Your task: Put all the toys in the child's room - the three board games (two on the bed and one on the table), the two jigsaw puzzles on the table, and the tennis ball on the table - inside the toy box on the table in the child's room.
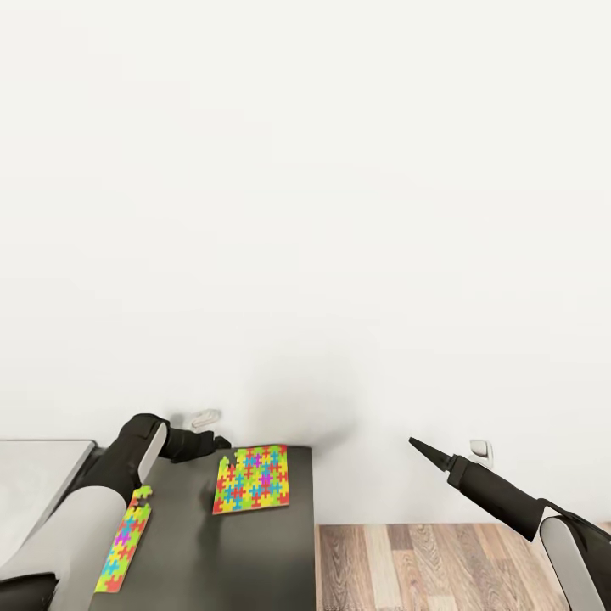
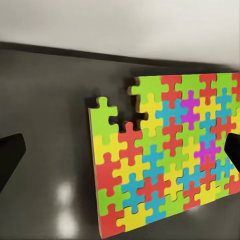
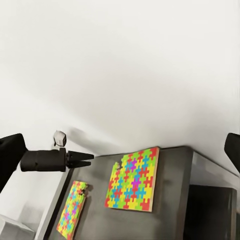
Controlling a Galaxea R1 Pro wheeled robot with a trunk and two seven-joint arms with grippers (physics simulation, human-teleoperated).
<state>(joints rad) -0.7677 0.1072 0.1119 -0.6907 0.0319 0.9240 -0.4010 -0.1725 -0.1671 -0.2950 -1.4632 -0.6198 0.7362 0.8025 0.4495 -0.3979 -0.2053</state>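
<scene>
A dark grey, faintly glossy worktop (image 1: 255, 543) stands against a plain white wall (image 1: 305, 170), with pale wood-plank floor (image 1: 424, 568) beside it. Two flat jigsaw puzzles lie on the worktop, both made of bright interlocking pieces in red, yellow, green, blue and purple. The farther puzzle (image 1: 252, 479) is nearly square and sits at the back of the worktop near the wall; one corner is ragged where a piece is missing, leaving knobbed edges. The other puzzle (image 1: 125, 540) is lying nearer the robot, well apart from the farther puzzle and partly hidden by the left arm.

The left gripper (image 1: 222, 443), black and tapered, hangs over the worktop just beside the ragged corner of the farther puzzle, its fingers (image 2: 10, 155) spread wide, nothing between them. The right gripper (image 1: 413, 443) is held out over the floor, well away from the worktop; its fingers (image 3: 9, 150) also stand wide apart and empty.
</scene>
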